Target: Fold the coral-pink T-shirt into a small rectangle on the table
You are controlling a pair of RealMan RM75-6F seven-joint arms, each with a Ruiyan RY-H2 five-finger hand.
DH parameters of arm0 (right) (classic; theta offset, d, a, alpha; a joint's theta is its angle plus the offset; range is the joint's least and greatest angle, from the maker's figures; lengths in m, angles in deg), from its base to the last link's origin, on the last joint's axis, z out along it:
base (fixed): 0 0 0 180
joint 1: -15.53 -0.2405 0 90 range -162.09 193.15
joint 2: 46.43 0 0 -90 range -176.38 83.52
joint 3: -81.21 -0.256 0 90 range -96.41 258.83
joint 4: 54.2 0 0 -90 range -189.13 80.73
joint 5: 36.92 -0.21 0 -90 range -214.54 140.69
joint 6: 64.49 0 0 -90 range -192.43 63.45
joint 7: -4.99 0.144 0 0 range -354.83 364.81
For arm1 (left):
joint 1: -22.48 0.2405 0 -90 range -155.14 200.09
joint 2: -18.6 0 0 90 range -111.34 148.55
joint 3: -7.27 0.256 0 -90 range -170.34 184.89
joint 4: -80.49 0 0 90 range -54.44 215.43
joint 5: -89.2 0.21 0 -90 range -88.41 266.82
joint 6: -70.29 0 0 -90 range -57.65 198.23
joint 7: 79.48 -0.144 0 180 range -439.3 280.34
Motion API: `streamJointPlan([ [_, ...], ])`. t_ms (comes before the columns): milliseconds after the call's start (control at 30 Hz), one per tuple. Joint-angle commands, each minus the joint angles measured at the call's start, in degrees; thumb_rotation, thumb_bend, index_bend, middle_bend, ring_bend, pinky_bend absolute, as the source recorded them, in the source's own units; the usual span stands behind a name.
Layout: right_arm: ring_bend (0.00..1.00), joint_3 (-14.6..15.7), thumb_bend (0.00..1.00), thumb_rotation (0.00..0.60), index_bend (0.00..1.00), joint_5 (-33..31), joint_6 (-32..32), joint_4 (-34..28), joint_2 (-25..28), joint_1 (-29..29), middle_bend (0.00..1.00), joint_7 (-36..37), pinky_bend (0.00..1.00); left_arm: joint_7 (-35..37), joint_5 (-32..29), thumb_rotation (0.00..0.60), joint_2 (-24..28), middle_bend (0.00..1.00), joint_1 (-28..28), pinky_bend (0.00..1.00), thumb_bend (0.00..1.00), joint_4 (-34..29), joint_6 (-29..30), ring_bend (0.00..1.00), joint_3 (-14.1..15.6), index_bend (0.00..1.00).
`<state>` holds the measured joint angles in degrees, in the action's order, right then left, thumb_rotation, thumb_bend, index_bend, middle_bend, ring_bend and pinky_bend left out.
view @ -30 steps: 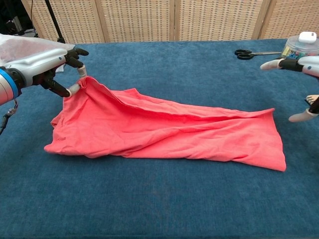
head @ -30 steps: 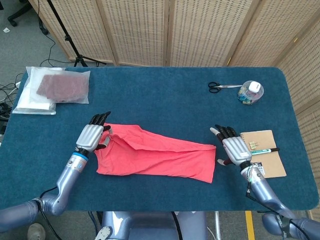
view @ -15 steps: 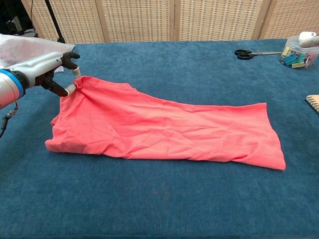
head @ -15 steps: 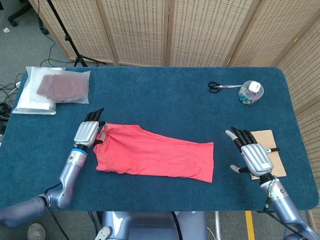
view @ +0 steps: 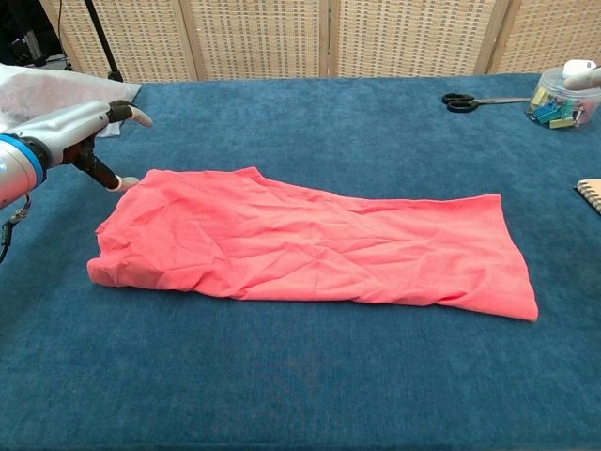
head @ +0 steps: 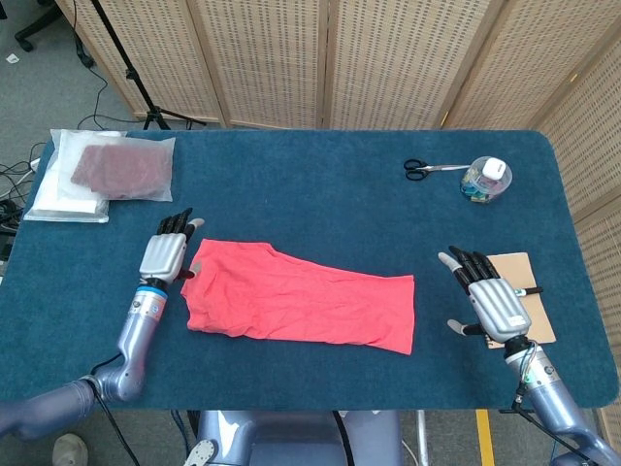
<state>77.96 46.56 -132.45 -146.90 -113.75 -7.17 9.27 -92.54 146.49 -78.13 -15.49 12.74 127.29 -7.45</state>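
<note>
Across the whole middle of the head view runs a table (head: pixel 320 204) covered in dark blue cloth, with grey floor showing in the upper left of the frame and a folding screen (head: pixel 388 58) of pale woven panels in wooden frames along the top. A black stand leg (head: pixel 131 68) crosses the upper left corner, and cables lie on the floor at the left edge. In the upper left of the tabletop sits a clear plastic bag (head: pixel 102 175) with a dark reddish folded cloth inside. Toward the upper right lie black-handled scissors (head: pixel 432 169), and just right of them a small clear tub (head: pixel 485 179) with a white lid and coloured bits within. At the right edge, lower down, a brown notebook (head: pixel 529 291) lies flat with a pen on it.

The coral-pink T-shirt (head: pixel 301 306) lies flat and long in the lower middle of the frame, its left end broader, its surface creased, folded into a narrow band.

The left hand (head: pixel 165 254) sits just left of the shirt's upper left corner, fingers spread apart and holding nothing; in the chest view the thumb tip (view: pixel 122 182) is right at the shirt's corner, though contact cannot be judged. The right hand (head: pixel 493 299) hovers in the lower right, beside the notebook's left part, fingers stretched apart and empty, well clear of the shirt
</note>
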Motion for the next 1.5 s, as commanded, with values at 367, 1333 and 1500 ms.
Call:
streamJointPlan([
  [367, 0.0, 0.05, 0.16, 0.6, 0.0, 0.85, 0.06, -0.66, 0.08, 0.13, 0.0, 0.53, 0.0, 5.06, 10.53, 0.6, 8.43, 0.0, 3.77, 0.0, 0.26, -6.9, 2.15, 0.0, 5.89, 0.0],
  [1333, 0.0, 0.05, 0.16, 0.6, 0.0, 1.23, 0.56, -0.49, -0.21, 0.31, 0.0, 0.08, 0.0, 24.91, 33.86, 0.6, 7.41, 0.0, 7.42, 0.0, 0.36, 10.83, 7.52, 0.0, 17.93, 0.24],
  [1500, 0.0, -0.02, 0.16, 0.6, 0.0, 1.17, 0.61, -0.39, -0.25, 0.32, 0.0, 0.11, 0.0, 27.16, 34.51, 0.6, 5.61, 0.0, 7.2, 0.0, 0.37, 14.76, 7.11, 0.0, 18.43, 0.27],
])
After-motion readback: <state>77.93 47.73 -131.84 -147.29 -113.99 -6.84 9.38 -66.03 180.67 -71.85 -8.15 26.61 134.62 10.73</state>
